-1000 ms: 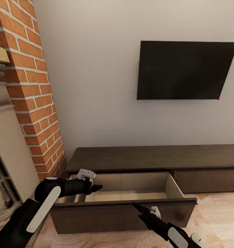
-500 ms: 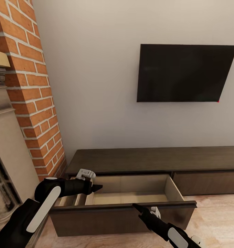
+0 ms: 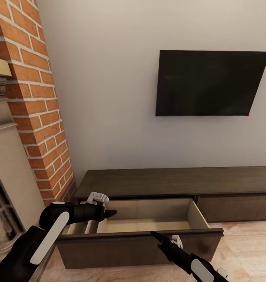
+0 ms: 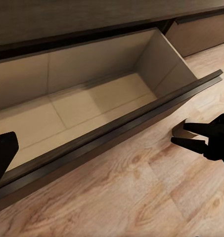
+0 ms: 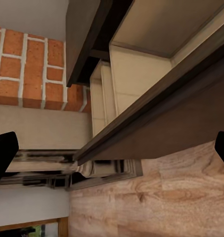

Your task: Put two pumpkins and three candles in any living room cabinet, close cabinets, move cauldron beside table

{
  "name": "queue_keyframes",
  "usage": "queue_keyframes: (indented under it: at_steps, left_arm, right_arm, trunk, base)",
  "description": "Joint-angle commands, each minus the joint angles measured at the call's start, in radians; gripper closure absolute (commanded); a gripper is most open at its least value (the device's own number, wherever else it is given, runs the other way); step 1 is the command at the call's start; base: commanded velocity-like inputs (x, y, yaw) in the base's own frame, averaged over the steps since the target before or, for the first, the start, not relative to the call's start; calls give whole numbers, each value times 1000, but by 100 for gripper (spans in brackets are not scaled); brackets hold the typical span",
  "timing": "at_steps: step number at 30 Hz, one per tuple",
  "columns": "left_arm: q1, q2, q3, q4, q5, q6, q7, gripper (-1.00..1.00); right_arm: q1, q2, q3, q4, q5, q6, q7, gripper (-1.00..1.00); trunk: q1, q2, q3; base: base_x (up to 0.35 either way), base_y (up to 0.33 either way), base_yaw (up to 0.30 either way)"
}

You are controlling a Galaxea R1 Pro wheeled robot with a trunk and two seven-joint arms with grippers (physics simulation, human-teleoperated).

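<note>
The long, low dark brown wood cabinet (image 3: 176, 184) stands against the pale wall, its left drawer (image 3: 141, 239) pulled out over the light wood plank floor (image 3: 246, 243). The left gripper (image 3: 109, 213) hangs over the drawer's left end, its jaws spread wide with nothing between them. The right gripper (image 3: 154, 235) sits at the drawer's front edge, jaws spread wide. The drawer's pale beige inside is divided. Above the cabinet hangs a black flat TV (image 3: 211, 82); left of the cabinet rises a red brick chimney (image 3: 35, 117).

Left gripper (image 3: 110, 213) pokes forward from a bent arm, fingers spread apart — right gripper (image 3: 154, 235) reaches up-left, fingertips spread
</note>
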Motion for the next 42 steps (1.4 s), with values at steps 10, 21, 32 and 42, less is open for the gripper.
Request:
queue_keyframes:
  at_steps: [10,21,32,42]
  left_arm:
    - [-1,-3,-4,0,-10,3,-9,-100]
    - [-1,-3,-6,0,-11,2,-9,-100]
    - [-1,-4,-13,0,-12,2,-8,-100]
    - [-1,-5,-15,0,-12,1,-9,-100]
  right_arm:
    - [-1,-1,5,0,-10,4,2,-100]
    - [-1,-1,5,0,-11,3,3,-100]
    - [-1,-1,5,-1,-11,2,8,-100]
    - [-1,0,5,-1,-11,1,8,-100]
  trunk:
    - [0,0,-1]
    - [0,0,-1]
    - [0,0,-1]
    - [0,0,-1]
  base:
    - [-1,0,0]
    - [-130,0,0]
    - [-10,0,0]
    - [0,0,0]
